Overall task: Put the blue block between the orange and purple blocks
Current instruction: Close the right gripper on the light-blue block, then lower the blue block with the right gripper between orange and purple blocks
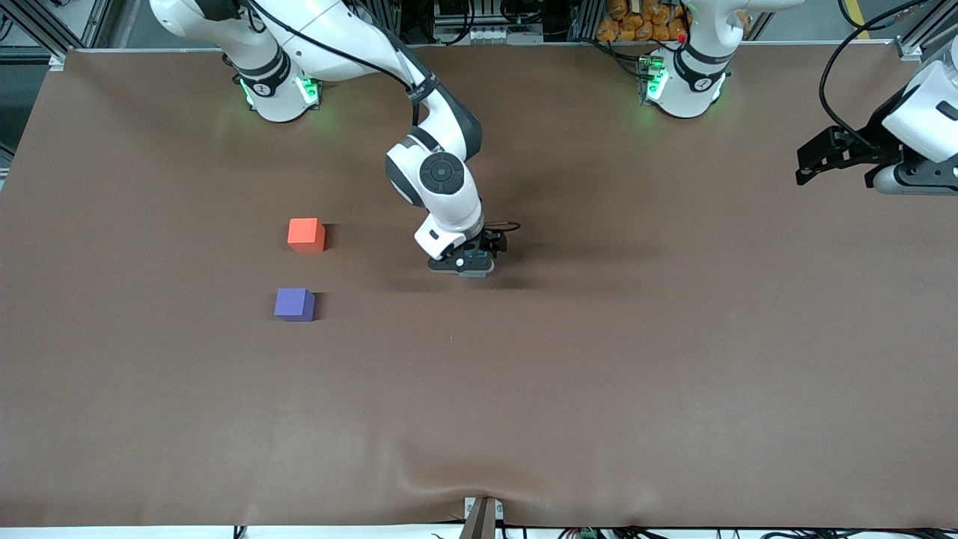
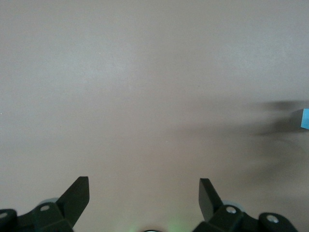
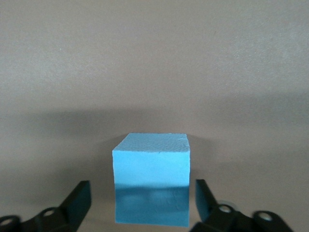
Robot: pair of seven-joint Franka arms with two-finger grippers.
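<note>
1. Brown table point(image 1: 524, 389), with both arm bases along its top edge in the front view.
2. We see the orange block point(image 1: 306, 234) and the purple block point(image 1: 294, 305) toward the right arm's end, well apart, purple nearer the front camera.
3. Right gripper point(image 1: 465, 263) sits low mid-table, fingers point(image 3: 77, 200) spread, straddling the blue block point(image 3: 151, 186) without gripping it.
4. Left gripper point(image 1: 834, 156) waits above its end of the table, fingers point(image 2: 77, 195) released.
</note>
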